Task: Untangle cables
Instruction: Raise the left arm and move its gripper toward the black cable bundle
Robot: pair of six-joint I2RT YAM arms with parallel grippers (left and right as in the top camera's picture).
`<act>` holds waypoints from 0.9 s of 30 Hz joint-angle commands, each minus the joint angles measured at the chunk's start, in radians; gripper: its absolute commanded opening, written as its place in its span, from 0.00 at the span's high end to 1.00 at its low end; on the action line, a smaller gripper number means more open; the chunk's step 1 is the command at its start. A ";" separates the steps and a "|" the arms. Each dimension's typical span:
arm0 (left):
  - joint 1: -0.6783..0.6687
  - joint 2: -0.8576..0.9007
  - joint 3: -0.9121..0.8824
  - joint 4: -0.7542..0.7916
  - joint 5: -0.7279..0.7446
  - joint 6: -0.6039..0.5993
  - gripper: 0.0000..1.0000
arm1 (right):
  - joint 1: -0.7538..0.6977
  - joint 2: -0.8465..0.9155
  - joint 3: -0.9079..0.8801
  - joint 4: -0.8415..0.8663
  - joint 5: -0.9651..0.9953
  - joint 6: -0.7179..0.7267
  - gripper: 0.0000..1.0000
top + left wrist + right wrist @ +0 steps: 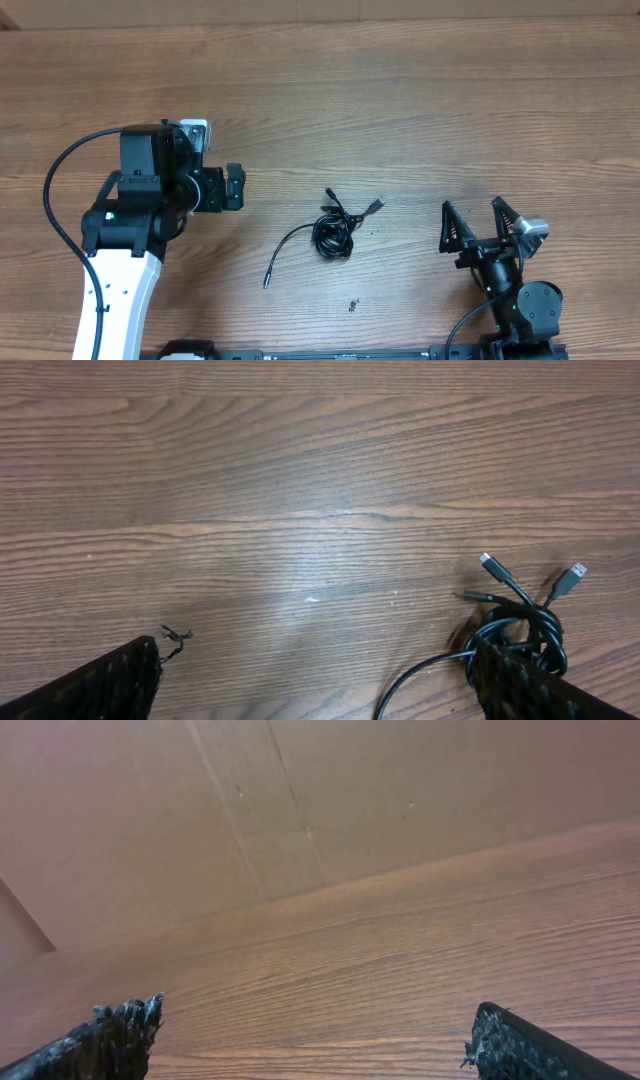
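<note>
cables (333, 232): a small black knot lying on the tabletop (400, 90), roughly between my two hands and touching neither.
loose ends: one long strand (285, 250) trails out of the knot toward my left and ends in a small plug. a silvery plug (378, 205) and a couple of dark plugs stick out on the far side.
left hand (238, 188): spread wide and holding nothing. it sits near the knot, and in my wrist view the knot lies just beside one finger (530, 685).
right hand (471, 203): wide and empty too, well apart from the knot. its wrist view shows only bare wood and a wall.
handling: i judge these cords light, thin and limp. the whole clump would probably drag along if i pull one end. the jackets look smooth and may slip between my pads, while the plugs are stiff.
where to hold: the long strand close to where it leaves the knot, or the silvery plug, with my other hand pinning the loops.
risk: a hard tug could cinch the knot tighter.
small dark scrap (353, 305): lies apart from the cables, not my concern.
</note>
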 commanded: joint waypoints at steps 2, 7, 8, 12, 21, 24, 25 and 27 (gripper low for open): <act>0.009 0.000 0.035 -0.002 0.027 0.044 0.01 | -0.002 -0.011 -0.011 0.003 0.010 -0.006 0.00; 0.009 0.000 0.035 -0.017 0.042 0.068 0.01 | -0.002 -0.011 -0.011 0.003 0.010 -0.006 0.00; 0.009 0.000 0.035 -0.024 0.049 0.070 0.01 | -0.002 -0.011 -0.011 0.003 0.010 -0.006 0.00; 0.009 0.002 0.035 -0.054 0.053 0.071 0.00 | -0.002 -0.011 -0.011 0.003 0.010 -0.006 0.00; 0.009 0.002 0.035 -0.107 0.052 0.104 0.01 | -0.002 -0.011 -0.011 0.003 0.010 -0.006 0.00; 0.009 0.002 0.035 -0.115 0.052 0.105 0.01 | -0.002 -0.011 -0.011 0.003 0.010 -0.006 0.00; 0.009 0.002 0.035 -0.115 0.053 0.105 0.00 | -0.002 -0.011 -0.011 0.003 0.010 -0.006 0.00; 0.009 0.002 0.035 -0.114 0.052 0.105 0.01 | -0.002 -0.011 -0.011 0.003 0.010 -0.006 0.00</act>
